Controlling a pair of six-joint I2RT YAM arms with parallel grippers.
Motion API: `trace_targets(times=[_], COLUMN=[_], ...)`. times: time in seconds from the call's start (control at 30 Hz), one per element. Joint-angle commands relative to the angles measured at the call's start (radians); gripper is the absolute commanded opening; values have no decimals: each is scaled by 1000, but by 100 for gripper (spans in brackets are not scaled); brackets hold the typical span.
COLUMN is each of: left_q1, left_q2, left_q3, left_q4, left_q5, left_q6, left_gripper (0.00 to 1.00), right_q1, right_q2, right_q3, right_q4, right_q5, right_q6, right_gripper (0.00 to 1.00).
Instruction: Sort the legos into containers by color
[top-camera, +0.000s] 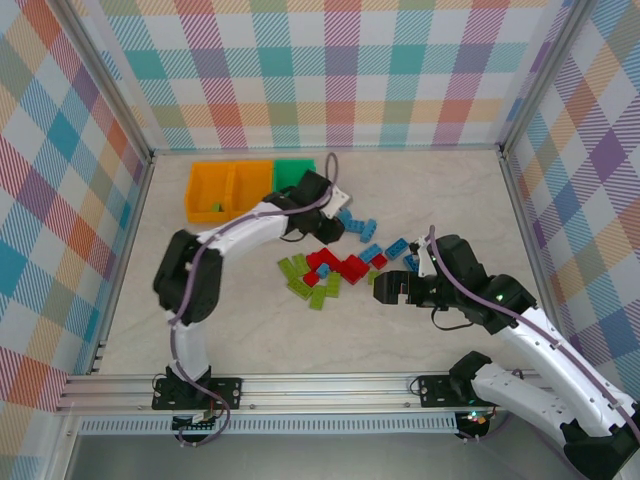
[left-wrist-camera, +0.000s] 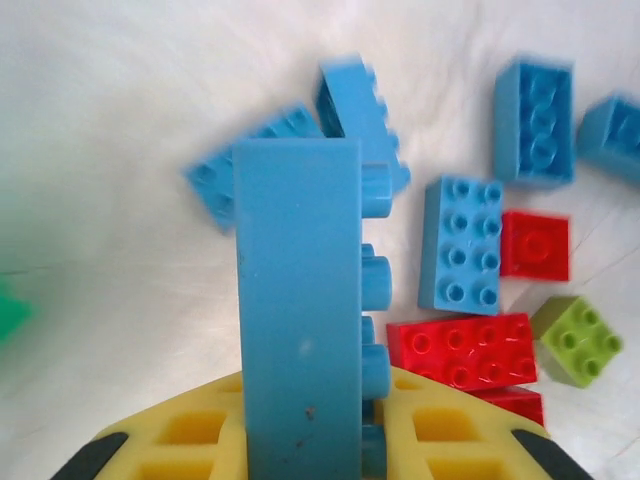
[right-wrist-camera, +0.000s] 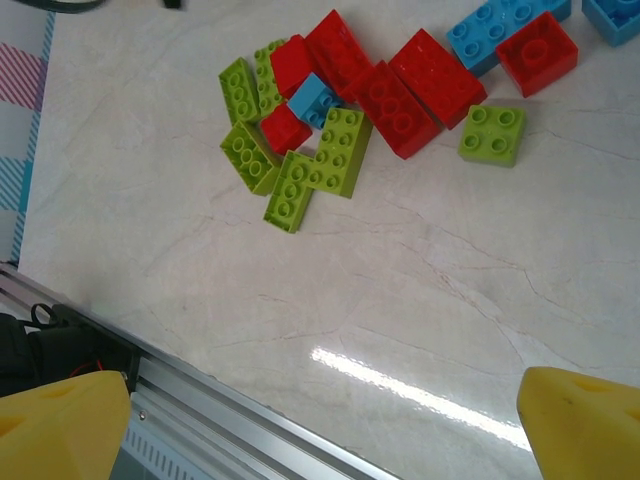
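Blue brick (left-wrist-camera: 298, 300), clamped edgewise in left gripper (top-camera: 325, 225), is held clear of pile (top-camera: 330, 272), presumably for transfer to bins (top-camera: 215, 166). Right gripper (right-wrist-camera: 320, 420) hangs wide and empty beside pile, ready.

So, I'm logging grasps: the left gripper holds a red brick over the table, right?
Not red. The left gripper holds a light blue brick, as the left wrist view shows. The rest stands.

This is probably a robot lab cell: a marble-look surface (top-camera: 300, 340) closed on three sides by checkered walls (top-camera: 320, 70), with an aluminium rail (top-camera: 320, 385) in front where the left arm (top-camera: 230, 235) and right arm (top-camera: 540, 340) are bolted.
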Motion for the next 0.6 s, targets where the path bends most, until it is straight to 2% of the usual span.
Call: trace_targets(times=[0.0, 0.1, 0.23, 0.47, 0.57], left_q1=[113, 248, 374, 430, 430], left_q2=[-150, -172, -91, 87, 130], left_q3=[-43, -26, 59, 188, 216], left_q4=[76, 14, -77, -147, -160], left_q5=[-166, -246, -247, -206, -204], left_q6=[-138, -234, -267, -298, -300], left_gripper=[16, 14, 14, 17, 24], right_q1=[2, 2, 2, 2, 2], right_q2=[-6, 2, 20, 18, -2], right_q3=[8, 3, -5, -21, -32], right_q4=[44, 65, 96, 111, 99], right_q5=[-1, -9, -30, -58, -57], right_q6=[-1, -8, -10, 3, 12], right_gripper=[100, 100, 100, 100, 99])
